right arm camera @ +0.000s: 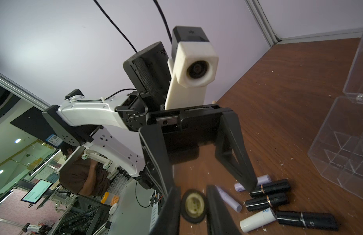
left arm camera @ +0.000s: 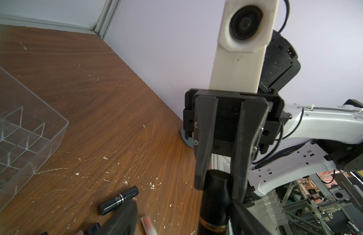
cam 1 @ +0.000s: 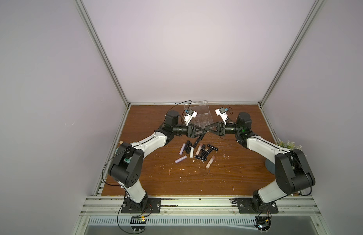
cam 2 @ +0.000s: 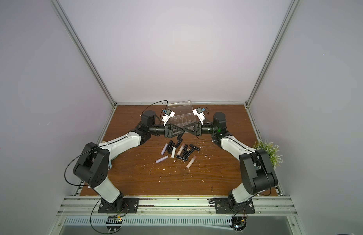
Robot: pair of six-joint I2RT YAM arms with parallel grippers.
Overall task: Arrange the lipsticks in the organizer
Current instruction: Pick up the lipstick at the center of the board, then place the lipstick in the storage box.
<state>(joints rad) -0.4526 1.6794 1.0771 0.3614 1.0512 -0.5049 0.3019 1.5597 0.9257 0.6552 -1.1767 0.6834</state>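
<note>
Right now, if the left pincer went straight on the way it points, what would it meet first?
The black lipstick clamped in the right pincer, which faces the open left pincer tip to tip. Depth is unclear; it may sit inside the open pincer.

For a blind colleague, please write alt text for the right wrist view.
The right gripper is shut on a black lipstick, seen end-on, facing the open left gripper. More lipsticks lie on the table near the clear organizer.

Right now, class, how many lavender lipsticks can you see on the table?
2 lavender lipsticks. One lies against the black lipsticks at the edge of the heap; the other lies alone, just in front of it. More could be hidden underneath.
</note>
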